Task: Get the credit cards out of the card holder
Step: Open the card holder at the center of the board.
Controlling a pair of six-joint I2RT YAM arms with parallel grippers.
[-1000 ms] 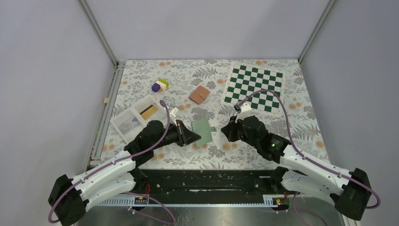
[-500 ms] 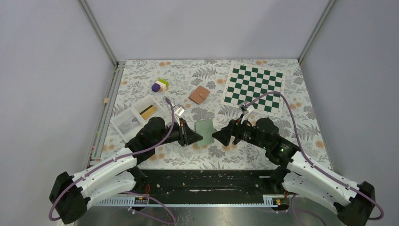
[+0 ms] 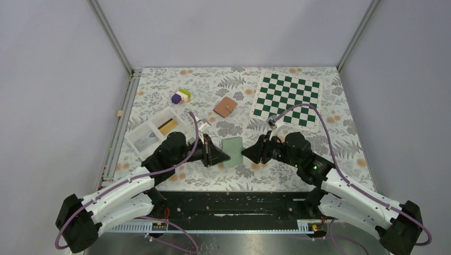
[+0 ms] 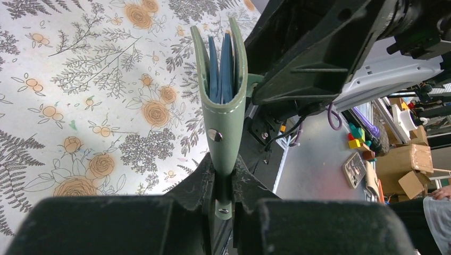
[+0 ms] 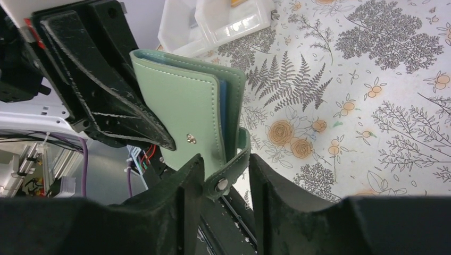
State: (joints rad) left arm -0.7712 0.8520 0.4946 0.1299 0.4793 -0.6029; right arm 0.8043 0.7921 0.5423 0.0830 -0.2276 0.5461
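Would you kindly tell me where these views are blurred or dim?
Top external: evenly lit, sharp throughout. Left wrist: card holder crisp, left end effector dark and blurred up close. Right wrist: right end effector likewise a dark blur.

The top camera looks steeply down from 6 o'clock over the whole table (image 3: 154, 87). The left wrist camera sits close, facing 3 o'clock. The right wrist camera, equally close, faces 9 o'clock. All three share the holder (image 3: 232, 150), which the wrists see from opposite sides.
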